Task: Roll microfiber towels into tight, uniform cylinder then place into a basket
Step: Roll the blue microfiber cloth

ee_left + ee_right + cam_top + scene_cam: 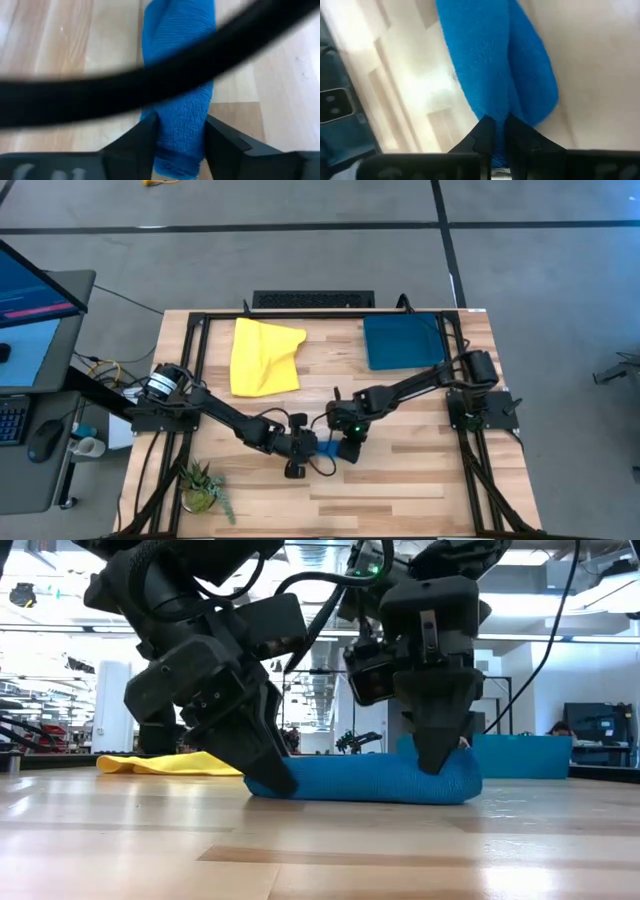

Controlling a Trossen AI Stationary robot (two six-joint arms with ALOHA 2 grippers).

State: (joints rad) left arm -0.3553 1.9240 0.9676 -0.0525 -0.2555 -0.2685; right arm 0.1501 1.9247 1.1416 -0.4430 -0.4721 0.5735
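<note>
The blue towel (365,780) lies rolled into a short cylinder along the table's middle front, also seen in the high view (328,448). My left gripper (298,452) is at the roll's left end, its fingers on either side of it (182,145). My right gripper (346,443) is at the roll's right end, nearly shut on the cloth (499,132). The yellow towel (265,356) lies crumpled and loose at the far left. The dark teal basket (402,342) stands at the far right, with nothing showing inside. My left gripper has the roll's left end (181,125) between its two fingers, one on each long side. The fingers slant down from the table's left. The roll lies on the table. My right gripper pinches a narrow ridge of cloth at the roll's right end (501,117) between its almost closed fingertips. The fingers (440,755) point steeply down from above. In the low view the roll's underside rests on the wood.
A small potted plant (202,486) stands at the near left corner. A black cable (150,85) crosses the left wrist view. A monitor, keyboard and mouse sit on a desk left of the table. Bare wood lies in front of the roll.
</note>
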